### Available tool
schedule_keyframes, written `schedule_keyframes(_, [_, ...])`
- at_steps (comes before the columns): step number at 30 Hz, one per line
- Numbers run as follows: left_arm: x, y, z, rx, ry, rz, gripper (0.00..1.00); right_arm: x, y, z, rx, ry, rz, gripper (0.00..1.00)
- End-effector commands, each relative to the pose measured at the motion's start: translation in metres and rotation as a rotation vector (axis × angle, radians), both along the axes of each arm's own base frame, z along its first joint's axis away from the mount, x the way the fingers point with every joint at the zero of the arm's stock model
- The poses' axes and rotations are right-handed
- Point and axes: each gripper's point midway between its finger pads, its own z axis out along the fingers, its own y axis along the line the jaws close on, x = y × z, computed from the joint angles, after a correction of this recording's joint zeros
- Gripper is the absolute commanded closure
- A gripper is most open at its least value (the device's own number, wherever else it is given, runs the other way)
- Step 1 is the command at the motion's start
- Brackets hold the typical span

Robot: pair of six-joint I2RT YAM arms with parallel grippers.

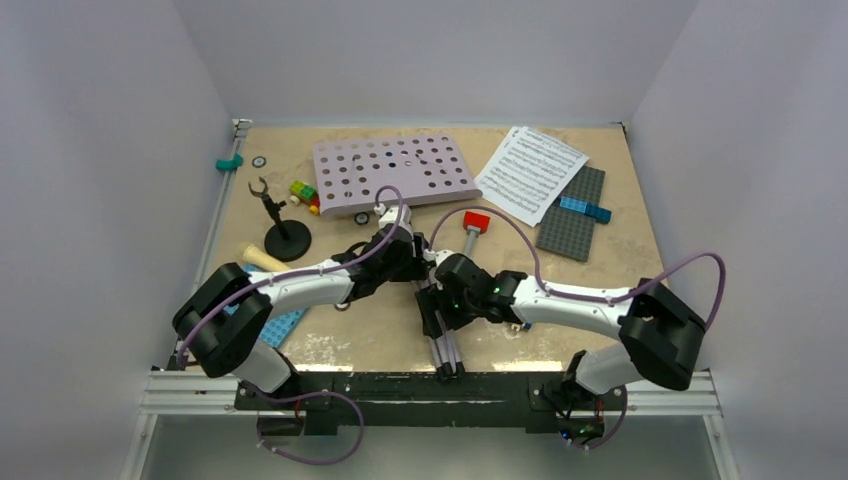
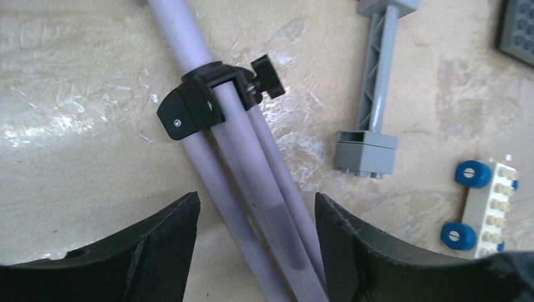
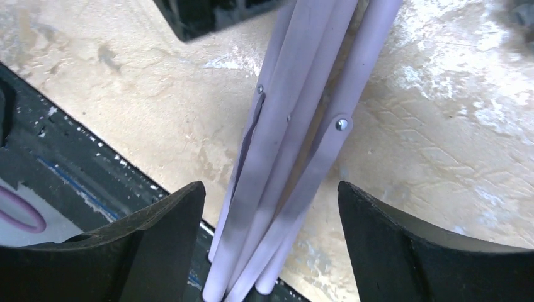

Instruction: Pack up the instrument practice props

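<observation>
- I see the left gripper [image 2: 255, 204] wide open and holding nothing; the folded lilac tripod legs [image 2: 249, 182] lie between its fingers, nearer the right-hand one
- A black clamp [image 2: 198, 104] sits on the legs just ahead of that gripper, with a grey brick post [image 2: 371, 119] off to its right
- The right gripper [image 3: 271, 195] is also open and empty, straddling the same legs with a gap each side
- The perforated stand plate [image 1: 395, 172] and music sheets [image 1: 530, 170] lie beyond both grippers
- The mic stand [image 1: 285, 235] and toy microphone [image 1: 262, 260] are left of the left gripper

My L arm [image 1: 300, 285] is covering pt of the mic [image 1: 262, 258]; tripod legs [image 2: 245, 189] are running off the L wrist pic's bottom edge.
</observation>
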Motion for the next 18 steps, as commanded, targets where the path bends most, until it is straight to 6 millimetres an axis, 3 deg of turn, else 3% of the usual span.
schedule_keyframes(1, [0.007,-0.001,0.044,-0.034,-0.107,-0.014,0.27,0.009,-0.008,0.032,0.008,-0.089,-0.010,0.18])
schedule_keyframes(4, [0.004,0.005,0.062,-0.027,-0.125,-0.022,0.23,0.015,-0.016,0.056,0.012,-0.151,-0.023,0.18])
schedule_keyframes(8, [0.001,0.014,0.102,-0.034,-0.189,-0.031,0.09,0.025,-0.037,0.091,-0.009,-0.262,-0.057,0.18])
schedule_keyframes(13, [-0.010,0.039,0.152,-0.049,-0.300,-0.014,0.06,0.037,-0.059,0.140,0.073,-0.447,-0.108,0.18])
schedule_keyframes(18, [-0.034,0.071,0.168,-0.095,-0.385,0.015,0.04,0.041,-0.072,0.155,0.221,-0.588,-0.171,0.18])
